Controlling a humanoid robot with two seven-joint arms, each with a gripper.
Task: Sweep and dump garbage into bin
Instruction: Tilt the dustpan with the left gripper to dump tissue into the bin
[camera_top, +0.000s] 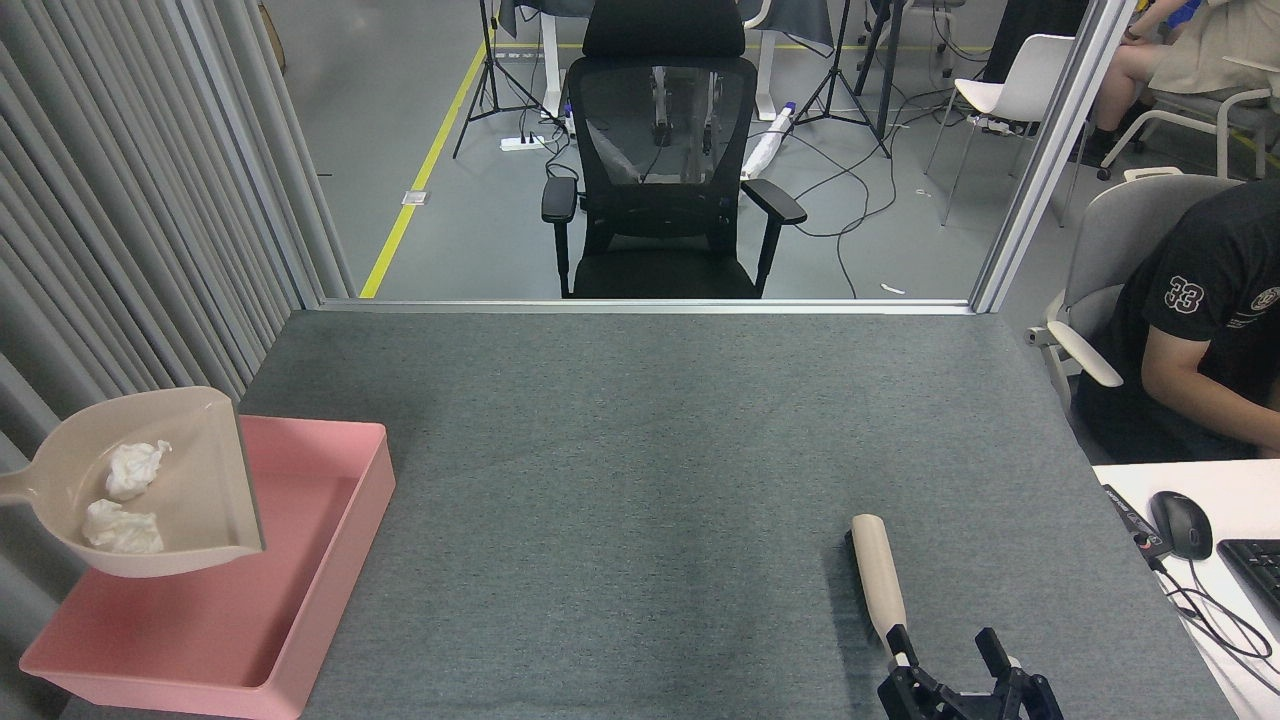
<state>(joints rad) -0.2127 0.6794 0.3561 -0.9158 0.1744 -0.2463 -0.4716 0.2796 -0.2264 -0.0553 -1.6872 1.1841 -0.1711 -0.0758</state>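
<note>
One end effector shows: the right end effector, at the tabletop's near edge toward its right corner, stands with its dark fingers spread apart and gripping nothing, its left finger just beside the tip of the beige brush lying on the felt. The left end effector is out of frame, so its grip cannot be told; only the handle of the beige dustpan runs off the left edge. The dustpan hangs over the far left corner of the pink bin, which sits at the tabletop's near left corner, its floor apparently bare. Two white wads of garbage lie in the pan, near its back wall. To dump cleanly, the pan's open lip should probably tip down inside the bin's rim, slowly, so the light wads slide rather than bounce out.
</note>
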